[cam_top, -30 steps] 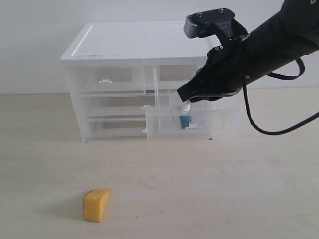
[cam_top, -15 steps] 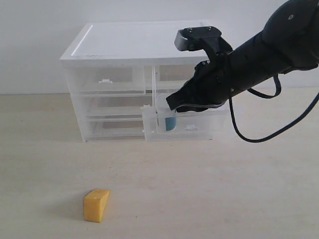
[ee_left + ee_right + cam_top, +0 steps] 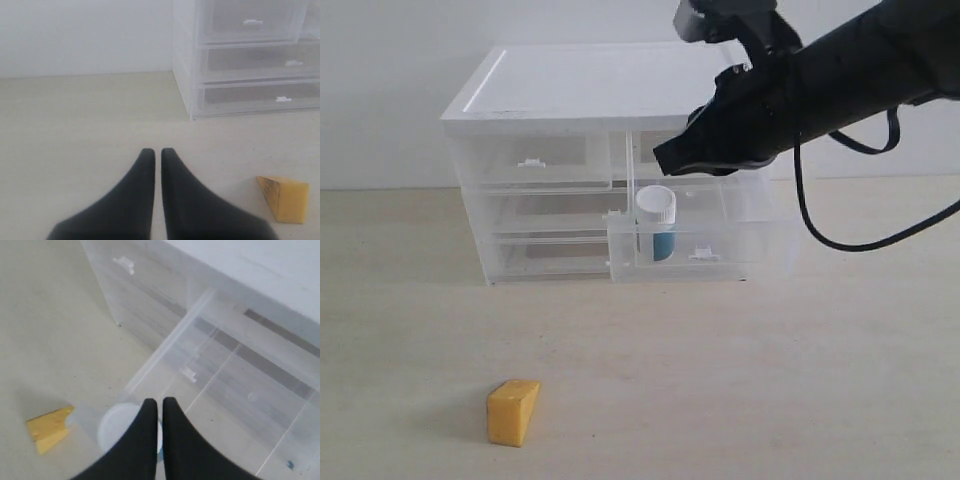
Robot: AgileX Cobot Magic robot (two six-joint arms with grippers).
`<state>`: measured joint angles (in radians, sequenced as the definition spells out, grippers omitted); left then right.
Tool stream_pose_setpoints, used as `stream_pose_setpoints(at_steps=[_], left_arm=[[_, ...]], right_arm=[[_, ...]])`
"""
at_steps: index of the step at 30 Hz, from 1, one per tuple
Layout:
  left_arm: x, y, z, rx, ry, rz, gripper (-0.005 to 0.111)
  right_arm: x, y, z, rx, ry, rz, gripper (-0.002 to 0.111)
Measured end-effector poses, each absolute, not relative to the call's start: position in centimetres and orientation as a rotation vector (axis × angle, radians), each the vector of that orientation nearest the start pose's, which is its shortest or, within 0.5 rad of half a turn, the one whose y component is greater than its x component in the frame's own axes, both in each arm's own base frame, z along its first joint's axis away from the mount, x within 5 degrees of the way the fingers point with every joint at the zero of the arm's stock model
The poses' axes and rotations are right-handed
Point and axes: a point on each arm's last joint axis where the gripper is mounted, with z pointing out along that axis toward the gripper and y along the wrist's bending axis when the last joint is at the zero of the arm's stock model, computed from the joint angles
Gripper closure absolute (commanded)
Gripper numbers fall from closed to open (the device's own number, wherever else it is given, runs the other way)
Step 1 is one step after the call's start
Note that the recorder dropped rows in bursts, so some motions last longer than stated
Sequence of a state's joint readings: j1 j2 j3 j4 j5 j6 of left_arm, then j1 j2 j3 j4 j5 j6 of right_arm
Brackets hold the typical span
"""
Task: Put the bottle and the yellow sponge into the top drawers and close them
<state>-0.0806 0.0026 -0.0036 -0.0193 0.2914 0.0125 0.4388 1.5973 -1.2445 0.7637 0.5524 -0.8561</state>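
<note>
The white bottle (image 3: pixel 656 222) with its blue label stands upright inside the pulled-out right top drawer (image 3: pixel 720 240), at its left end. My right gripper (image 3: pixel 667 161) hangs above the bottle, apart from it and shut on nothing. In the right wrist view the bottle's cap (image 3: pixel 117 427) shows just past the closed right gripper (image 3: pixel 160 401). The left top drawer (image 3: pixel 535 160) is closed. On the table in front lies the yellow sponge (image 3: pixel 513 411). My left gripper (image 3: pixel 156 151) is shut and empty, low over the table with the sponge (image 3: pixel 285 198) off to one side.
The white-topped cabinet (image 3: pixel 600 85) stands at the back of the table, with two full-width clear drawers (image 3: pixel 550 212) closed below the top ones. The right arm's black cable (image 3: pixel 820 240) loops down beside the open drawer.
My right gripper shifted left inside the open drawer, pushing the bottle along, and rose above the drawer. The bottle now stands free. The sponge has not moved.
</note>
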Motion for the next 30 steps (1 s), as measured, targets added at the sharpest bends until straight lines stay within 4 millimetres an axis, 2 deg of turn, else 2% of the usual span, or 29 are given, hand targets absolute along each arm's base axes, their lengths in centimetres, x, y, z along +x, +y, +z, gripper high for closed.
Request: stream_pose_setpoints(at_steps=[2,4,10,16,18,22,30], left_arm=[[5.4,-0.5,18.8,0.07,1.773,-0.068,0.103],[5.4,-0.5,18.8,0.07,1.773,-0.068,0.103],[5.4,-0.5,18.8,0.07,1.773,-0.068,0.103],[5.4,-0.5,18.8,0.07,1.773,-0.068,0.103],[5.4,-0.5,18.8,0.07,1.773,-0.068,0.103],[5.4,-0.5,18.8,0.07,1.773,-0.068,0.103],[5.4,-0.5,18.8,0.07,1.773,-0.068,0.103]], right_arm=[[30.2,18.1,31.7,-0.898,2.064,0.587,0.108],[29.6,18.2,31.9,-0.94,2.065,0.625,0.108],[28.7,18.9,31.2,-1.06,2.089,0.749,0.108],[29.2,19.3,30.2,-1.069,2.097,0.783,0.108],[30.1,19.4,29.3,-1.036,2.107,0.748,0.108],[31.1,19.1,29.2,-0.987,2.083,0.642,0.108],[31.8,18.1,29.0,-0.984,2.119,0.452,0.108]])
